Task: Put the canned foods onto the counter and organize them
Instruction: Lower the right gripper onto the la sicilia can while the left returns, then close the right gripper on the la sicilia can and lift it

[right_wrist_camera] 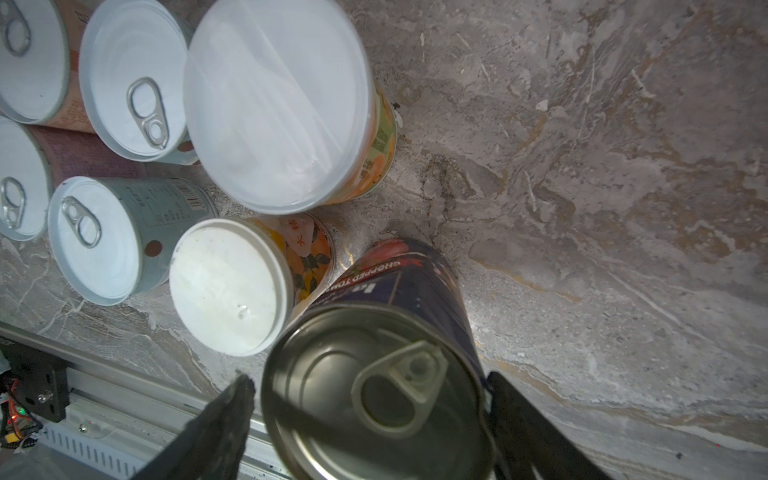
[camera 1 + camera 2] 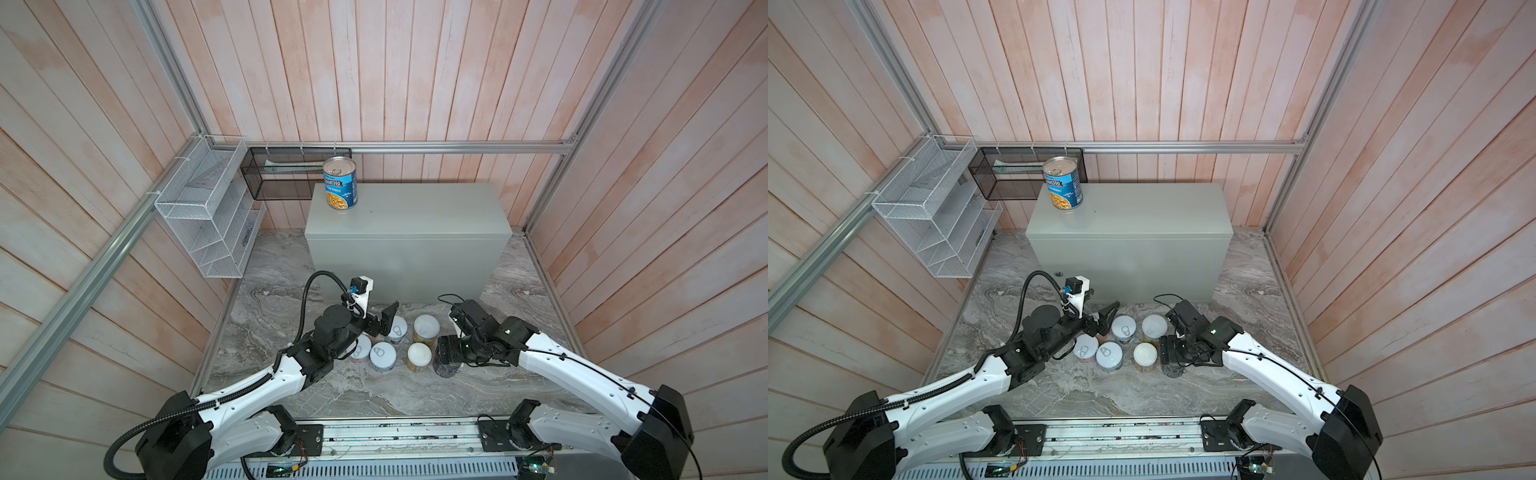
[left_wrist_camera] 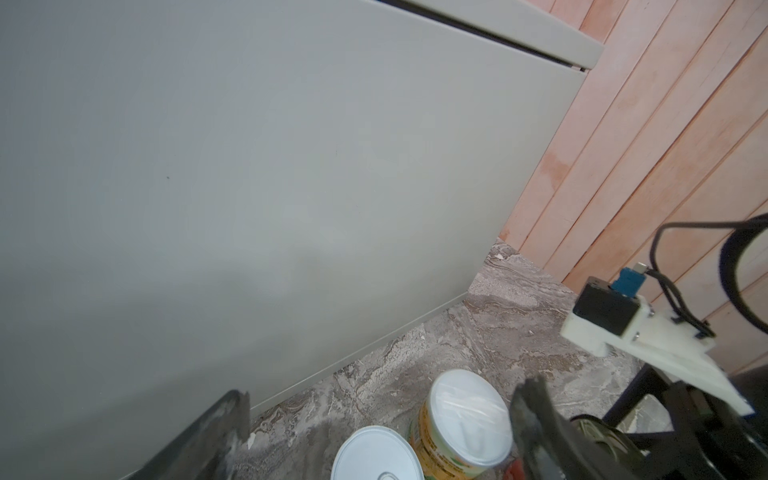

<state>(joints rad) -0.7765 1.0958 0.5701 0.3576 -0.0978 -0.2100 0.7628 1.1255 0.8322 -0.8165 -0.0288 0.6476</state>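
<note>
A light blue can point(image 2: 340, 183) point(image 2: 1062, 183) stands on the grey counter point(image 2: 415, 216) point(image 2: 1142, 216), at its back left corner. The other cans cluster on the marble in front of it: several short pull-tab cans point(image 2: 382, 355) point(image 1: 133, 83), two white-lidded yellow-green ones point(image 2: 426, 328) point(image 1: 278, 104), and a navy tomato can point(image 2: 448, 370) point(image 1: 415, 282). My right gripper point(image 2: 446, 353) point(image 1: 369, 380) straddles the navy can's top, one finger against it and a gap at the other. My left gripper point(image 2: 384, 322) point(image 3: 382, 395) hangs wide open over a pull-tab can point(image 3: 376, 455), holding nothing.
A white wire basket point(image 2: 203, 208) and a black mesh basket point(image 2: 282, 174) hang on the left and back walls. Wooden walls close in the marble surface point(image 2: 519, 291) on three sides. A metal rail point(image 2: 395, 436) runs along the front edge.
</note>
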